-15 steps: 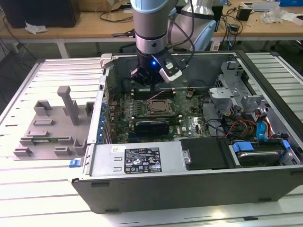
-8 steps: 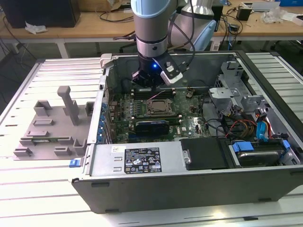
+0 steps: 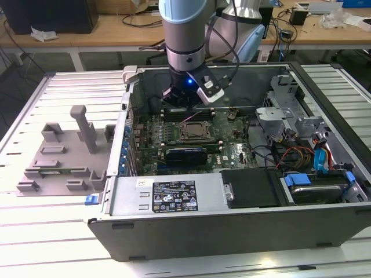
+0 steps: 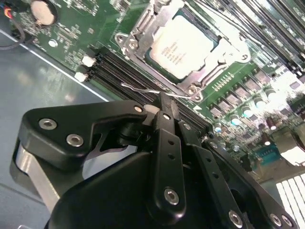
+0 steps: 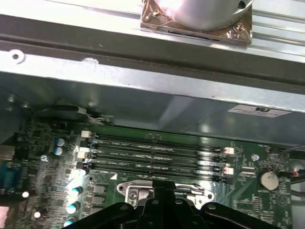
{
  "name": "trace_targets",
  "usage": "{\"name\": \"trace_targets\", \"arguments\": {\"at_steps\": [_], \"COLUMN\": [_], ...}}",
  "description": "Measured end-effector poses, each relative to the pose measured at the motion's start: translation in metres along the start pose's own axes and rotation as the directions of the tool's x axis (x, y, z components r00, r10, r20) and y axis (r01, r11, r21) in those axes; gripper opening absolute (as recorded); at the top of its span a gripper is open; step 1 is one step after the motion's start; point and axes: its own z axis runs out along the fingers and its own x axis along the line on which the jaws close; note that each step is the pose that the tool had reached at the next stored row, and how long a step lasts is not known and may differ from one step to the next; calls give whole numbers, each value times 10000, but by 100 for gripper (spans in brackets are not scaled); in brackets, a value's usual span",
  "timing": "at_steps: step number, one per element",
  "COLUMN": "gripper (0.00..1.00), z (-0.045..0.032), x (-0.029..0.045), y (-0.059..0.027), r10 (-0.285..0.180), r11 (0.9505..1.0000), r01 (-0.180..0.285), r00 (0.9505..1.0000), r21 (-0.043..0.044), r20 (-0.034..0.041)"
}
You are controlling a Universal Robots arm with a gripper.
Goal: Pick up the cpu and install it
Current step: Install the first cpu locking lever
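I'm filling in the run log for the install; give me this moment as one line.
cpu: seated in motherboard socket | gripper: shut, empty, beside socket near its wire lever | arm: inside open computer case

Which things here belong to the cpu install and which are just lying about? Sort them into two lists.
Part of the job:
- cpu, seated in the motherboard socket
- socket frame around it
- gripper, beside the socket, holding nothing

Lying about:
- grey plastic tray, outside the case at the exterior view's left
- memory slots
- coin battery
- drive cage
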Motion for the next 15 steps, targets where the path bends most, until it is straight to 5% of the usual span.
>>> {"name": "trace_targets", "arguments": {"at_steps": [1,7,15], "gripper": [11,11,11], "z": [10,70,115], "x": [0,5,15], "y": [-2,10,10], "r10": [-32,-49,55], "r11": [10000,10000,9999], "r01": [31,48,-60], "r00": [9999,9998,9980], "r21": [12,21,81], "r20": [136,213,624]}}
